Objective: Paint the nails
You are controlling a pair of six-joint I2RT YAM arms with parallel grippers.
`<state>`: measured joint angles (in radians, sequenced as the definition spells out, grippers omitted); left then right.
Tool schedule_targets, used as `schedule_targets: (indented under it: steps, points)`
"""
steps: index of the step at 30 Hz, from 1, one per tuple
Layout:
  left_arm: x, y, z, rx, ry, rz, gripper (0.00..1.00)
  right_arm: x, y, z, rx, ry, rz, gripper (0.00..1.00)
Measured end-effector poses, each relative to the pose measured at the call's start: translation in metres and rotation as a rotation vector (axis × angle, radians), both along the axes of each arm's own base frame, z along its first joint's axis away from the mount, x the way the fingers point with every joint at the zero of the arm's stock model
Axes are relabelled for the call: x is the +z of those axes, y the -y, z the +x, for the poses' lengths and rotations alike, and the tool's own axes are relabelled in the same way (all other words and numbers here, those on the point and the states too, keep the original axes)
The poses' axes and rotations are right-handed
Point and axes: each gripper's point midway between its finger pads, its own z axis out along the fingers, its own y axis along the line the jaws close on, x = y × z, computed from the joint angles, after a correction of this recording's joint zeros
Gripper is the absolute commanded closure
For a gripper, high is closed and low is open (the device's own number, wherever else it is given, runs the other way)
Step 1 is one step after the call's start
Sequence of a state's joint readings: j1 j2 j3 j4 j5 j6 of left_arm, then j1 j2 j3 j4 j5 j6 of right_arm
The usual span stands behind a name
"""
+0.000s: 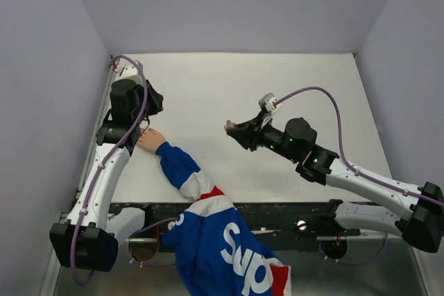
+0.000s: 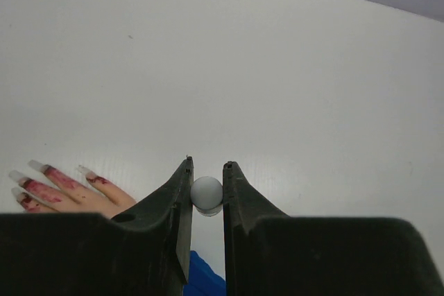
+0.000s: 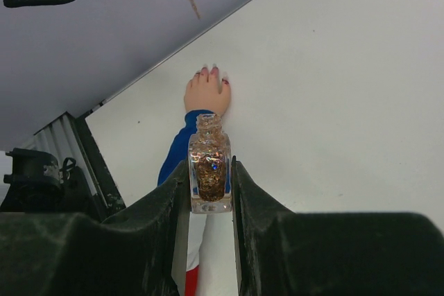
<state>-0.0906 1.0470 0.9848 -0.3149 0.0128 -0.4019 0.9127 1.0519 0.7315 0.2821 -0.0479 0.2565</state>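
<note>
Top view, left side of frame: the left gripper [image 1: 157,97] points mostly sideways, high above the left edge of the white tabletop [image 1: 222,88], just beyond the fingertips of a bare hand [image 1: 151,141]. In the left wrist view its fingers are pressed onto a pale round cap [image 2: 207,193], with no gap on either side. The hand [image 2: 76,197] lies flat at the lower left of that frame. The nails [image 2: 36,166] are long and clear, smeared pinkish-red at their bases. A blue, white and red sleeve [image 1: 208,202] runs from the wrist to the bottom centre of the top view. Right of centre, well apart from the hand, the right gripper [image 1: 232,128] pinches an uncapped polish bottle [image 3: 209,168] of glittery contents, held upright between its fingers [image 3: 244,192]. Beyond the bottle the nails [image 3: 214,71] point toward the frame's top.
</note>
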Motion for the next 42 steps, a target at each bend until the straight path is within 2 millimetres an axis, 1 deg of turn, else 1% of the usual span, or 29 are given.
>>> schedule_targets:
  steps: [2, 3, 5, 7, 8, 10, 12, 14, 19, 22, 25, 26, 28, 30, 34, 37, 39, 42]
  points:
    - [0.005, 0.014, -0.005, -0.055, 0.015, -0.012, 1.00, 0.000, -0.006, 0.001, 0.017, -0.005, -0.005, 0.99]
    - [0.008, 0.018, -0.006, -0.069, 0.024, -0.011, 1.00, -0.001, -0.008, 0.002, 0.022, -0.008, -0.008, 0.99]
    - [0.011, 0.016, -0.006, -0.071, 0.038, 0.007, 1.00, -0.004, -0.012, 0.002, 0.031, -0.019, -0.013, 0.99]
    - [0.007, 0.006, -0.001, -0.051, 0.032, 0.027, 1.00, -0.006, -0.013, 0.001, 0.037, -0.028, -0.014, 0.99]
    - [0.002, -0.002, 0.004, -0.030, 0.022, 0.030, 1.00, -0.007, -0.013, 0.001, 0.040, -0.032, -0.013, 0.99]
    - [-0.015, -0.029, 0.014, 0.045, -0.017, 0.029, 1.00, -0.006, -0.014, 0.000, 0.041, -0.034, -0.011, 0.99]
    - [-0.039, -0.055, 0.017, 0.114, -0.076, 0.031, 1.00, -0.006, -0.014, 0.000, 0.041, -0.039, -0.008, 0.99]
    - [-0.062, -0.077, 0.020, 0.162, -0.140, 0.057, 1.00, -0.005, -0.013, 0.000, 0.041, -0.040, -0.004, 0.99]
    - [-0.106, -0.105, 0.029, 0.149, -0.260, 0.187, 1.00, 0.005, -0.010, -0.003, 0.041, -0.026, 0.019, 0.99]
    - [-0.131, -0.124, 0.036, 0.123, -0.331, 0.256, 1.00, 0.019, -0.005, -0.007, 0.042, -0.002, 0.049, 0.99]
    - [-0.153, -0.146, 0.034, 0.110, -0.397, 0.314, 1.00, 0.035, 0.002, -0.012, 0.039, 0.028, 0.081, 0.99]
    - [-0.156, -0.151, 0.032, 0.107, -0.405, 0.330, 1.00, 0.040, 0.005, -0.013, 0.035, 0.040, 0.090, 0.99]
    - [-0.155, -0.160, 0.031, 0.099, -0.388, 0.373, 1.00, 0.047, 0.011, -0.014, 0.024, 0.062, 0.104, 0.99]
    - [-0.154, -0.164, 0.031, 0.083, -0.365, 0.406, 1.00, 0.050, 0.015, -0.014, 0.012, 0.077, 0.107, 0.99]
    - [-0.161, -0.160, 0.034, 0.003, -0.338, 0.429, 1.00, 0.046, 0.018, -0.013, -0.005, 0.077, 0.091, 0.99]
    - [-0.165, -0.155, 0.041, -0.050, -0.311, 0.419, 1.00, 0.040, 0.019, -0.013, -0.006, 0.071, 0.081, 0.99]
    - [-0.165, -0.155, 0.044, -0.061, -0.286, 0.407, 1.00, 0.037, 0.019, -0.013, -0.006, 0.066, 0.074, 0.99]
    - [-0.165, -0.162, 0.044, -0.065, -0.248, 0.378, 1.00, 0.035, 0.018, -0.012, -0.007, 0.062, 0.069, 0.99]
